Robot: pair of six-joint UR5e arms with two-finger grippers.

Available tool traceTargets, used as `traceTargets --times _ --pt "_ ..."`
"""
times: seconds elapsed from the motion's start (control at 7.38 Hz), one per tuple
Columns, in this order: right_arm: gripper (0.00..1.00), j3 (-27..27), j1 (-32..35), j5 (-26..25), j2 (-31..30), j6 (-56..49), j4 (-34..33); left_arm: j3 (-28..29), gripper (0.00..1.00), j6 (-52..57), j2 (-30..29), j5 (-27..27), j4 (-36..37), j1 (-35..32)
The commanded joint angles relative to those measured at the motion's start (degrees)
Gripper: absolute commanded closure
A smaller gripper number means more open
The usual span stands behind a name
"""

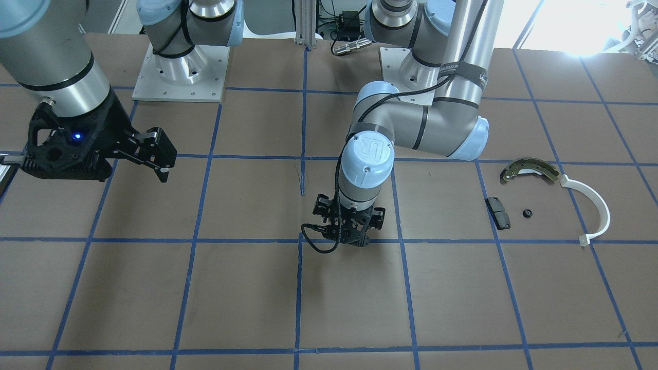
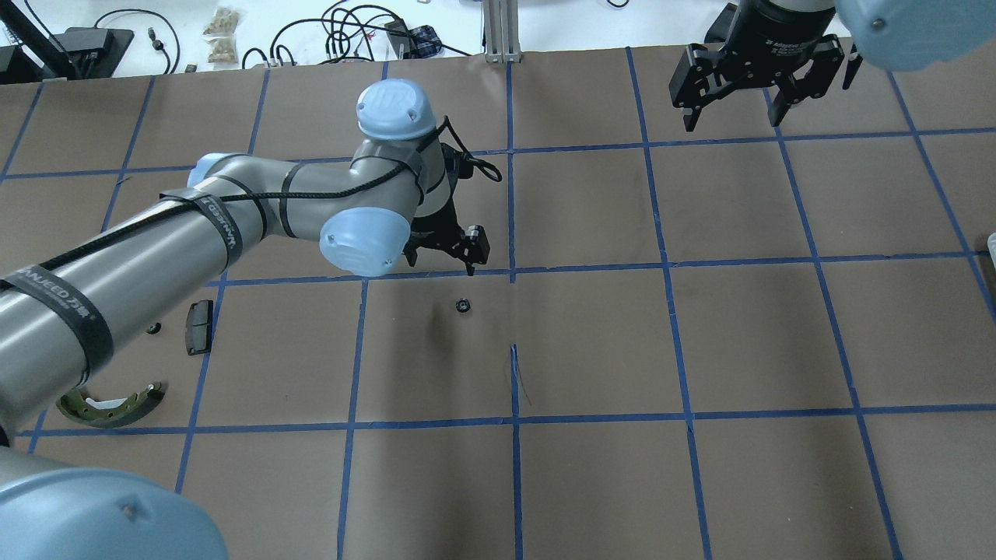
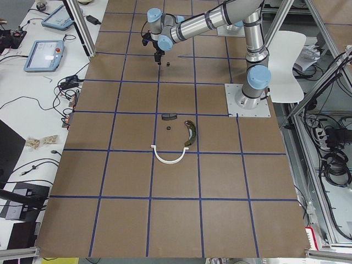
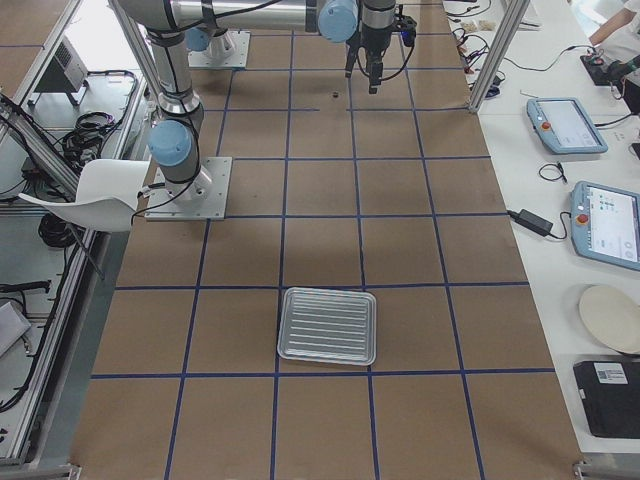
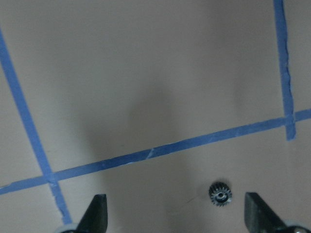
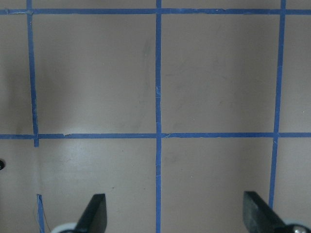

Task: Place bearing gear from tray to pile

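A small black toothed bearing gear (image 2: 463, 305) lies on the brown table, just on the robot's side of my left gripper (image 2: 442, 250). In the left wrist view the gear (image 5: 220, 192) lies on the table between the open fingers, nearer the right one (image 5: 257, 216). My left gripper (image 1: 353, 235) points down and holds nothing. My right gripper (image 2: 731, 109) hangs open and empty far off above the table. The silvery ridged tray (image 4: 327, 325) is empty. The pile holds the olive-brass shoe (image 1: 529, 169), white arc (image 1: 596, 205), black pad (image 1: 498, 212) and another small gear (image 1: 527, 213).
Blue tape lines divide the table into squares. Two square grey base plates (image 1: 180, 77) stand at the robot's edge. Tablets and cables (image 4: 565, 125) lie on the white bench beyond the far edge. The pile also shows in the overhead view, under my left arm (image 2: 199, 327).
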Motion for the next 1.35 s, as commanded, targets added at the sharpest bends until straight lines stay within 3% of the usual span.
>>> traceTargets --times 0.0,0.27,0.41,0.68,1.08,1.22 --pt "0.00 -0.08 -0.56 -0.56 -0.05 -0.59 0.16 -3.69 0.00 -1.04 -0.38 -2.19 4.55 -1.13" --pt "0.00 0.18 -0.56 -0.57 -0.22 -0.60 0.25 -4.75 0.00 -1.04 -0.64 -2.99 4.46 -1.22" --pt "0.00 0.27 -0.65 -0.57 -0.22 -0.68 0.25 -5.19 0.05 -1.04 -0.64 -2.90 4.55 -1.14" --pt "0.00 0.27 -0.65 -0.48 -0.40 -0.68 0.25 -5.10 0.39 -1.04 -0.29 -3.16 4.47 -0.70" --pt "0.00 0.44 -0.65 -0.57 -0.31 -0.68 0.16 -5.28 0.76 -1.04 -0.64 -3.17 4.47 -0.70" --pt "0.00 0.53 -0.65 -0.57 -0.40 -0.68 0.25 -5.28 0.84 -1.04 -0.56 -3.17 4.47 -0.78"
